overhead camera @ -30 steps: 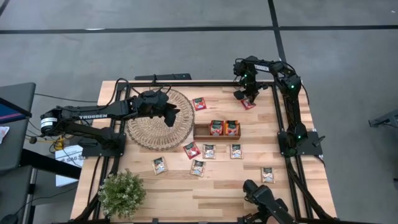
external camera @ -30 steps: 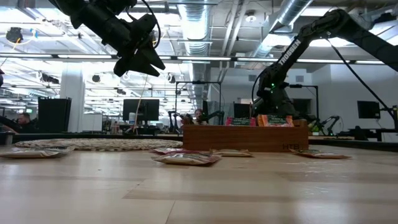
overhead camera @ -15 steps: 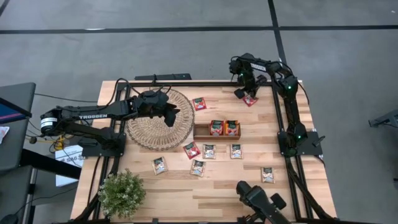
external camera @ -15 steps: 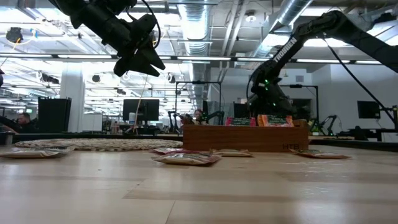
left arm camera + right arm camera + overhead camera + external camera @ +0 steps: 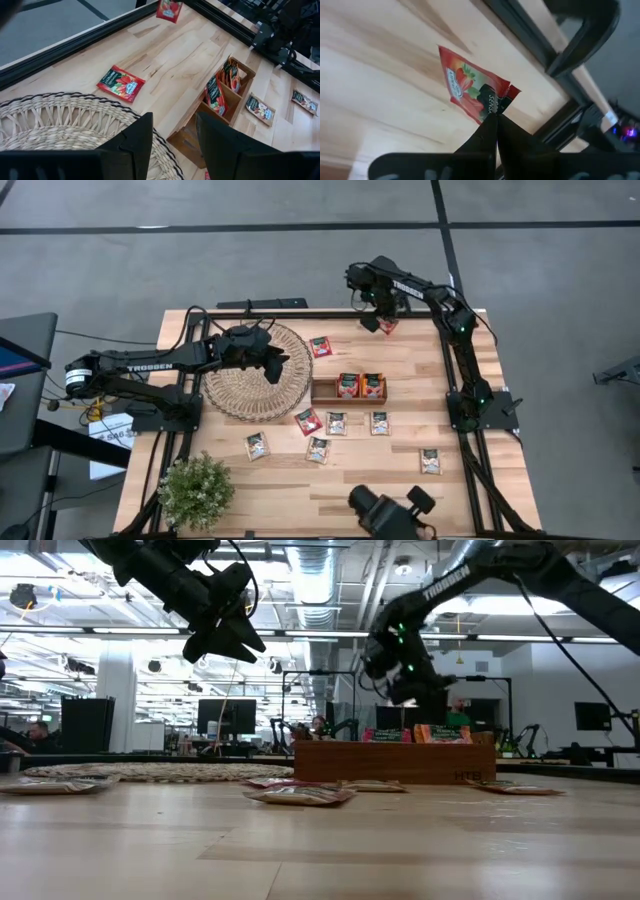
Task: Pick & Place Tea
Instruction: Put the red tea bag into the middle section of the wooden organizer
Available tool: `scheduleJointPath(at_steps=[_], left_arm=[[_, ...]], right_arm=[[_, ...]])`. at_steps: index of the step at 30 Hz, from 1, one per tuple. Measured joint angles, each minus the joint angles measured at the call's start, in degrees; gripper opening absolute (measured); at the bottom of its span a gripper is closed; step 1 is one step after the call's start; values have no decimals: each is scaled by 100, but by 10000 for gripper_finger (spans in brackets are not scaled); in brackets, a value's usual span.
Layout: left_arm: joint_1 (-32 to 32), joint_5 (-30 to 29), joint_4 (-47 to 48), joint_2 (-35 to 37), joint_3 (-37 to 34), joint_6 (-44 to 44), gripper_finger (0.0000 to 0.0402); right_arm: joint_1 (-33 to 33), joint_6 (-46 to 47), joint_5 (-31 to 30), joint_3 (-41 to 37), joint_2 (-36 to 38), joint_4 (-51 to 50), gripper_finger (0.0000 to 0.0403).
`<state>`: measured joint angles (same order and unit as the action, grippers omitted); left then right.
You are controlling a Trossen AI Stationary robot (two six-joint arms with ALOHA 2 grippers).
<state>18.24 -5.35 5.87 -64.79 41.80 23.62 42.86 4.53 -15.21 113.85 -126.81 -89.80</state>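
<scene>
Red and orange tea sachets already stand upright in the compartments of the wooden tray [image 5: 349,391] at the middle of the high view, so the job looks to be well begun but far from finished. Loose sachets still lie on the counter [image 5: 280,480]: a red one [image 5: 320,346] just right of the woven mat [image 5: 257,370], another red one just below the tray, and several pale ones strung along the lower middle, with one more off toward the lower right.

The right gripper [image 5: 380,323] is the one at work, up at the top centre of the high view near the counter's far rail. Its fingers [image 5: 495,127] are pressed tight together on the corner of a red strawberry sachet [image 5: 469,86], which hangs from that pinch. In the right wrist view the sachet dangles over the wood, seemingly clear of it.

The left gripper [image 5: 172,142] waits above the right side of the woven mat, fingers spread apart and holding nothing.

By my reckoning the carried sachet goes to the tray, and many others remain after it.
</scene>
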Motion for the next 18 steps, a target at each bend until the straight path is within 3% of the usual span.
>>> scheduleJointPath(at_steps=[10,18], left_arm=[[0,-2,1,0,0,0,142],[1,-1,2,0,-1,-28,142]], right_arm=[[-1002,-200,-37,189,830,-20,0],[-2435,-511,-770,192,1317,-22,0]])
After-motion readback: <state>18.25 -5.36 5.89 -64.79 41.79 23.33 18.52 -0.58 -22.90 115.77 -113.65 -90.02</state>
